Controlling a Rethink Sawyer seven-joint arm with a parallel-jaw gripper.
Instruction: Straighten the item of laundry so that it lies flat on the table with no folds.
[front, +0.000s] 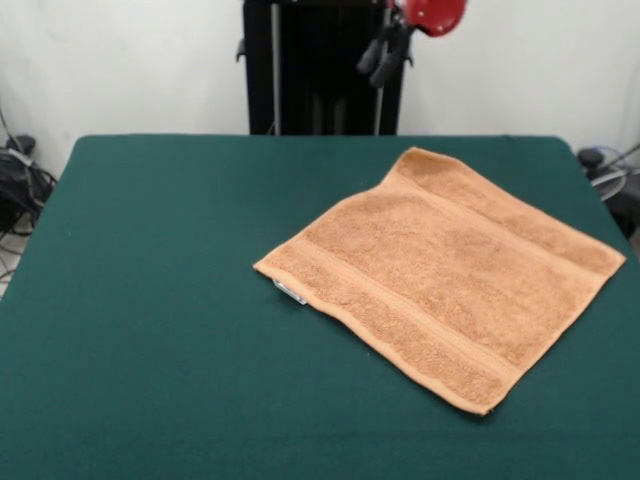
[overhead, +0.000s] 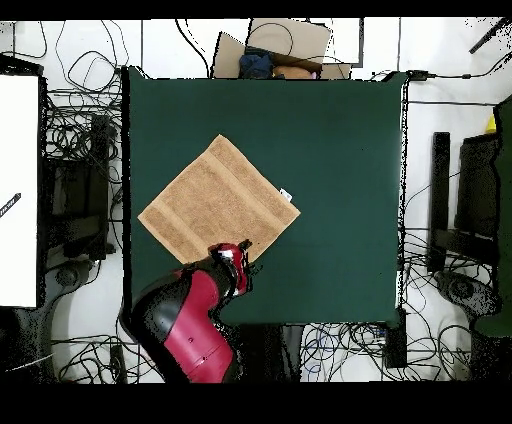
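The dark green counter (front: 150, 300) fills most of the front view, bare across its left half. Toward three o'clock of its centre lies the peach-orange terry towel (front: 440, 275), spread flat and turned like a diamond, its woven border bands running along two opposite edges. A small white tag (front: 290, 292) pokes out at the towel's nine o'clock corner. At twelve o'clock, above the counter's far edge, the red and black arm (front: 432, 14) hangs with the gripper (front: 385, 55) clear of the cloth; the jaws are open. Overhead, the arm overlaps the towel's corner nearest the robot's base.
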